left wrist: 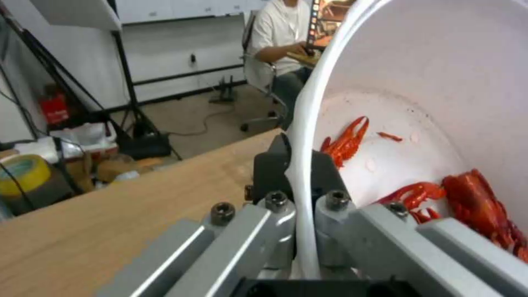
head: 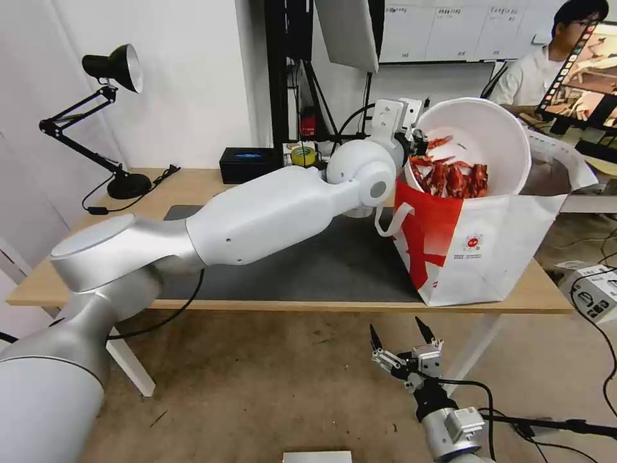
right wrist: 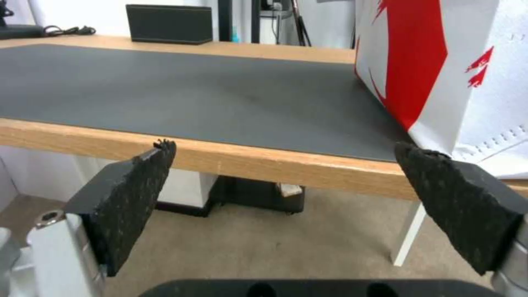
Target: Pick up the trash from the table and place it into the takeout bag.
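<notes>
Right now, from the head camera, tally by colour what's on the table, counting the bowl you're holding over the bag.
Black: 2, the desk lamp and the box.
White: 1, the bowl of red crayfish shells, tilted over the bag, rim pinched by the left gripper.
White-and-red: 1, the takeout bag.
Total: 4

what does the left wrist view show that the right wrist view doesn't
Left wrist only: the left gripper shut on the rim of the tilted bowl, with red shells inside, and a yellow tape roll past the table's far edge. Right wrist only: the open right gripper below the table edge, the grey mat, the bag, a black box. Both: the wooden table.
</notes>
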Robot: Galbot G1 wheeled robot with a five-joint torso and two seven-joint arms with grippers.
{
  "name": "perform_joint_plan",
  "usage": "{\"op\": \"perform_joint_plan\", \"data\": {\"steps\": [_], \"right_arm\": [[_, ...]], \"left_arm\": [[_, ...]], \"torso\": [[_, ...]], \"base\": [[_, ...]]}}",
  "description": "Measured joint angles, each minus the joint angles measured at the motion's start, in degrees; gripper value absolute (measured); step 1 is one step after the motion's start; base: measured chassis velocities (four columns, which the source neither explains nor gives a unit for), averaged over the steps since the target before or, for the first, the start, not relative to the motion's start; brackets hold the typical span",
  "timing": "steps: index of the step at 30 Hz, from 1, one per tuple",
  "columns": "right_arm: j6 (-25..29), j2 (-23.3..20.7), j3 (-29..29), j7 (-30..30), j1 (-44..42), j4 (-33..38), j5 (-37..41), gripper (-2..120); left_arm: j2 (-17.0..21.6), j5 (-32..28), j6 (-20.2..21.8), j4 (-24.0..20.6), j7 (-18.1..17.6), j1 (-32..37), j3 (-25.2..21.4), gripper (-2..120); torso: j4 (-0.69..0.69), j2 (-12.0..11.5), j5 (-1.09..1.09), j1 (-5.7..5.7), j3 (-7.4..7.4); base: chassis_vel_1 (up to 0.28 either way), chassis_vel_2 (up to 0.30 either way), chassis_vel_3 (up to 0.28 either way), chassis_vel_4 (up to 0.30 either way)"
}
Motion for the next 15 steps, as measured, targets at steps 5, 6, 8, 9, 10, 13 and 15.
{"op": "perform_joint_plan", "data": {"steps": [5, 6, 8, 9, 10, 13, 15], "right_arm": [[0.00, 0.00, 0.00, 0.00, 0.00, 0.00, 0.00, 100], [0.00, 0.00, 0.00, 0.00, 0.00, 0.00, 0.00, 100], [0.00, 0.00, 0.00, 0.00, 0.00, 0.00, 0.00, 100], [0.00, 0.00, 0.00, 0.00, 0.00, 0.00, 0.00, 100], [0.00, 0.00, 0.00, 0.00, 0.00, 0.00, 0.00, 100], [0.00, 0.00, 0.00, 0.00, 0.00, 0.00, 0.00, 100], [0.00, 0.00, 0.00, 0.00, 0.00, 0.00, 0.00, 100]], "left_arm": [[1.09, -0.65, 1.12, -0.96, 2.32, -0.01, 0.02, 0], [1.91, -1.20, 1.85, -1.99, 3.04, 0.08, 0.07, 13], [1.91, -1.20, 1.85, -1.99, 3.04, 0.08, 0.07, 13], [2.49, -1.80, 1.89, -2.60, 3.05, 0.25, 0.08, 22], [2.49, -1.80, 1.89, -2.60, 3.05, 0.25, 0.08, 22], [3.76, -2.47, 1.90, -3.67, 2.89, 0.69, 0.08, 38], [4.28, -2.57, 1.87, -4.09, 2.82, 0.88, 0.04, 43]], "torso": [[0.00, 0.00, 0.00, 0.00, 0.00], [0.00, 0.00, 0.00, 0.00, 0.00], [0.00, 0.00, 0.00, 0.00, 0.00], [0.00, 0.00, 0.00, 0.00, 0.00], [0.00, 0.00, 0.00, 0.00, 0.00], [0.00, 0.00, 0.00, 0.00, 0.00], [0.00, 0.00, 0.00, 0.00, 0.00]], "base": [[0.000, 0.000, 0.000, 0.000], [0.000, 0.000, 0.000, 0.000], [0.000, 0.000, 0.000, 0.000], [0.000, 0.000, 0.000, 0.000], [0.000, 0.000, 0.000, 0.000], [0.000, 0.000, 0.000, 0.000], [0.000, 0.000, 0.000, 0.000]]}}
